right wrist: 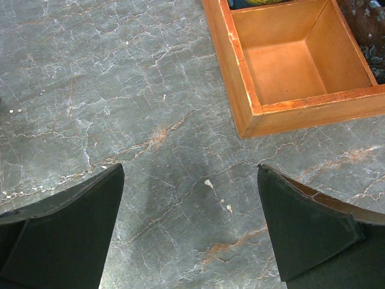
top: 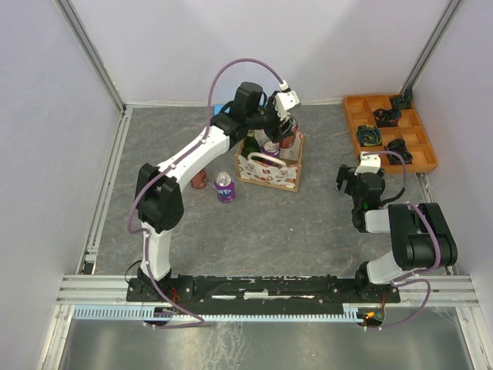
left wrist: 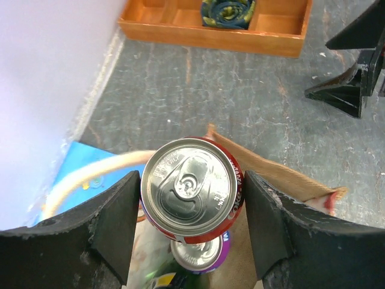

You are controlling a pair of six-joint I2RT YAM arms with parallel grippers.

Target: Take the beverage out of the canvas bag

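The canvas bag (top: 269, 171) stands mid-table, beige with a red-and-dark print; its beige wall (left wrist: 274, 174) and a cream handle (left wrist: 90, 176) show in the left wrist view. My left gripper (top: 286, 129) is over the bag's far right corner, shut on a red cola can (left wrist: 191, 186) held upright above the bag's opening; the can also shows in the top view (top: 290, 136). Below it in the bag sit a purple can (left wrist: 204, 253) and a green bottle (top: 251, 143). My right gripper (top: 348, 179) is open and empty over bare table (right wrist: 189, 229).
A purple can (top: 225, 187) and a red can (top: 199, 179) stand on the table left of the bag. The orange compartment tray (top: 389, 131) with dark items is at the far right, its corner near my right gripper (right wrist: 252, 90). A flat blue rectangle (left wrist: 81, 159) lies beyond the bag.
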